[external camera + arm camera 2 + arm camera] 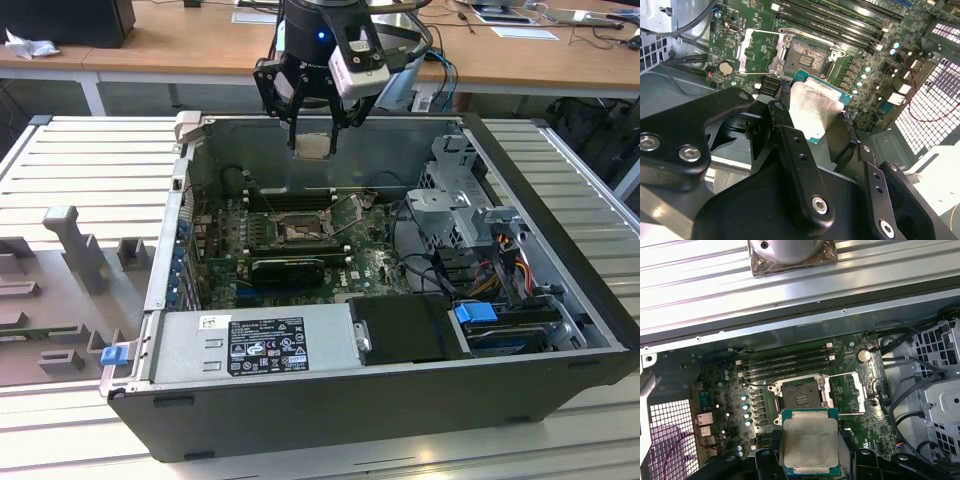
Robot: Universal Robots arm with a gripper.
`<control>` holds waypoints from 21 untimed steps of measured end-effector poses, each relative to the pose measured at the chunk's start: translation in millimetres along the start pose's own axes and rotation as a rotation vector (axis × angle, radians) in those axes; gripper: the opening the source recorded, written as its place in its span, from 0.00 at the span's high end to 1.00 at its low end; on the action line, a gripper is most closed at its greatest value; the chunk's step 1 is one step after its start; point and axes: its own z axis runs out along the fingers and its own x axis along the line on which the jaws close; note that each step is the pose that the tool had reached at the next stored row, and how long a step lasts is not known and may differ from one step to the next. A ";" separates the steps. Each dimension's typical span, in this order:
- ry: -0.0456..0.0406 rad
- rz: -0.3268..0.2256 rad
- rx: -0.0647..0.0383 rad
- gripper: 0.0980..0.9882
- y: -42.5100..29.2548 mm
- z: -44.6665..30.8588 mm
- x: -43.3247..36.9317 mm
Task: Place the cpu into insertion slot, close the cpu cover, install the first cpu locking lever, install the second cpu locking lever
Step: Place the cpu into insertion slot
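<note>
end effector (313, 138) snug around the cpu (809, 445)

A ribbed aluminium bench (80, 170) is seen across the exterior view, and its slats (865, 275) are caught in the first wrist view too. Grey moulded fixtures (75, 250) are laid on it at the exterior view's left. Behind it, a long wooden desk (180, 50) is carried on a white leg (92, 95). The desk is loaded with a black box (70, 20), crumpled white paper (25, 45), sheets (525, 32) and cables (600, 38). Everything is evenly lit.
</note>
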 end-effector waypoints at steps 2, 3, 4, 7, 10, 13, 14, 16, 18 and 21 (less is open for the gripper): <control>-0.0003 0.003 0.000 0.52 0.0 0.0 0.0; -0.0004 0.005 0.000 0.52 0.0 0.0 0.0; -0.0008 0.008 0.000 0.52 0.0 0.0 0.0; -0.0019 0.020 0.000 0.52 0.0 0.0 0.0; -0.0053 0.059 -0.001 0.52 0.0 0.3 0.0; -0.0102 0.113 -0.002 0.52 -0.1 0.7 0.0; -0.0113 0.126 -0.002 0.52 -0.1 0.8 0.0; -0.0137 0.153 -0.003 0.52 -0.1 0.9 0.0; -0.0154 0.171 -0.003 0.52 -0.1 1.1 0.0; -0.0177 0.198 -0.004 0.52 -0.1 1.2 0.0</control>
